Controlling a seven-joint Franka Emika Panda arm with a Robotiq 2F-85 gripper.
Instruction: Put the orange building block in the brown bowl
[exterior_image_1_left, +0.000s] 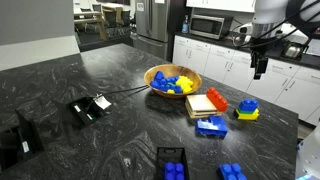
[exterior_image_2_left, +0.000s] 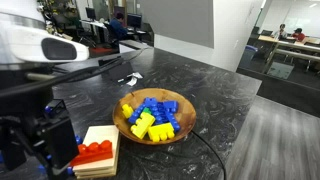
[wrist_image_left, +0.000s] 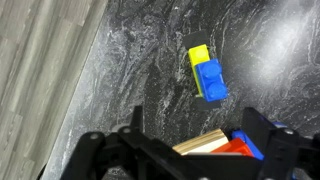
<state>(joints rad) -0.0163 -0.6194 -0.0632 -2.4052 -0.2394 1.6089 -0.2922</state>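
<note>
Orange building block (exterior_image_1_left: 217, 99) flat, long axis diag.

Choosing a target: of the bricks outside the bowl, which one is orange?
The orange building block lying on the tan slab beside the brown bowl; the other loose bricks are blue or blue on yellow.

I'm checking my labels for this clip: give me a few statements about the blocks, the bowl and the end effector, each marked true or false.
1. The orange building block rests on the tan slab. True.
2. The brown bowl is empty. False: it holds blue and yellow blocks.
3. The end effector grips the orange building block. False: it hangs open above the counter, holding nothing.
4. A blue-on-yellow brick lies on the counter outside the bowl. True.
</note>
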